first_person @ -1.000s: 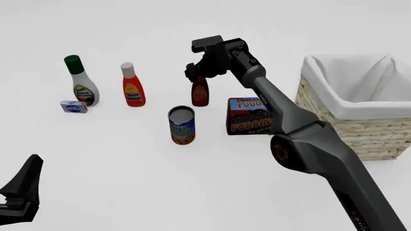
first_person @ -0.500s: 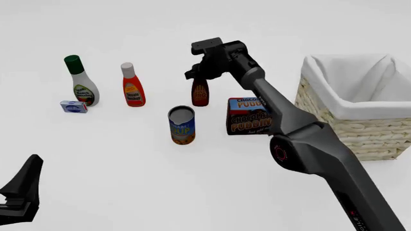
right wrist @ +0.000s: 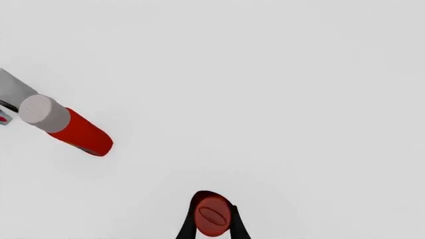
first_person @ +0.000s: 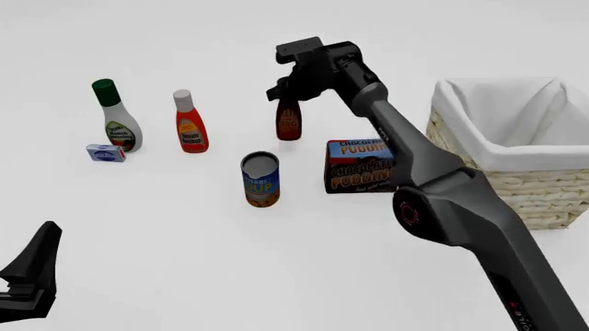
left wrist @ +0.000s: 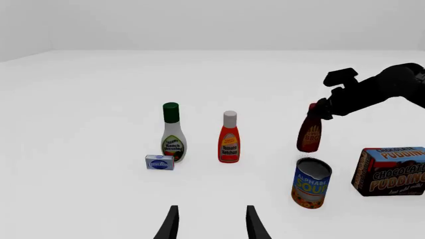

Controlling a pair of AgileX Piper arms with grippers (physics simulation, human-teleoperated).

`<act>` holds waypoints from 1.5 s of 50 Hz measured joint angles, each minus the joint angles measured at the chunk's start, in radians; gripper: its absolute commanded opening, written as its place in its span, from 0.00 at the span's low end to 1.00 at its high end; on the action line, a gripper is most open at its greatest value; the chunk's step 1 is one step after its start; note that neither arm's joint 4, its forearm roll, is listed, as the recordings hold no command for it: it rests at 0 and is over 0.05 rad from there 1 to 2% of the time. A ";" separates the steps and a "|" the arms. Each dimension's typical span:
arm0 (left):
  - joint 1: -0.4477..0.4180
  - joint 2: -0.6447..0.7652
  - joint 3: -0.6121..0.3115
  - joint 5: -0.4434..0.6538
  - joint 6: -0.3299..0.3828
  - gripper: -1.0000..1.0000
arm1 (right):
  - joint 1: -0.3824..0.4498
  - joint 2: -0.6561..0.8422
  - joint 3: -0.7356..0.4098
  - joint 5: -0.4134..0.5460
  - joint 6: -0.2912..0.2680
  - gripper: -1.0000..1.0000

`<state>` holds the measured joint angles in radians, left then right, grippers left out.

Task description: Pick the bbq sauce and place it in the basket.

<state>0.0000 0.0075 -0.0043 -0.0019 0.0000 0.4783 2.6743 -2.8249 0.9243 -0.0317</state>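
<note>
- So my right gripper (first_person: 287, 98), clamped on the red cap of the slim dark maroon-brown bbq sauce bottle (first_person: 288, 122), has just lifted it. It sat on the white table (first_person: 184, 227) half a second ago; now it hangs clear and slightly tilted.
- Pick looks done, I'd say. What's left is the carry to the big pale wicker basket with white lining (first_person: 478, 172) by the right edge.
- Bottle dangles straight under my fingers, mid-table toward the far edge, behind the blue soup can (first_person: 261, 179).
- Left gripper (left wrist: 210, 224) idles spread near the front-left corner.

Simulated blank white tabletop (first_person: 184, 262) with groceries
</note>
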 measured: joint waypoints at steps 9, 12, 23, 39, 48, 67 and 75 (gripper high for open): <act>0.000 0.000 0.000 0.000 0.000 1.00 | -0.003 -0.048 0.000 0.016 -0.021 0.00; 0.000 0.000 0.000 0.000 0.000 1.00 | -0.004 -0.066 0.000 0.022 -0.029 0.00; 0.000 0.000 0.000 0.000 0.000 1.00 | -0.010 -0.142 0.000 0.054 -0.056 0.00; 0.000 0.000 0.000 0.000 0.000 1.00 | -0.022 -0.264 0.002 0.116 -0.090 0.00; 0.000 0.000 0.000 0.000 0.000 1.00 | -0.038 -0.328 0.003 0.150 -0.109 0.00; 0.000 0.000 0.000 0.000 0.000 1.00 | -0.098 -0.592 0.307 0.058 -0.143 0.00; 0.000 0.000 0.000 0.000 0.000 1.00 | -0.135 -0.716 0.468 0.001 -0.150 0.00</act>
<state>0.0000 0.0075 -0.0043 -0.0019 0.0000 0.3435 1.9581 -2.3566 0.9257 -0.1814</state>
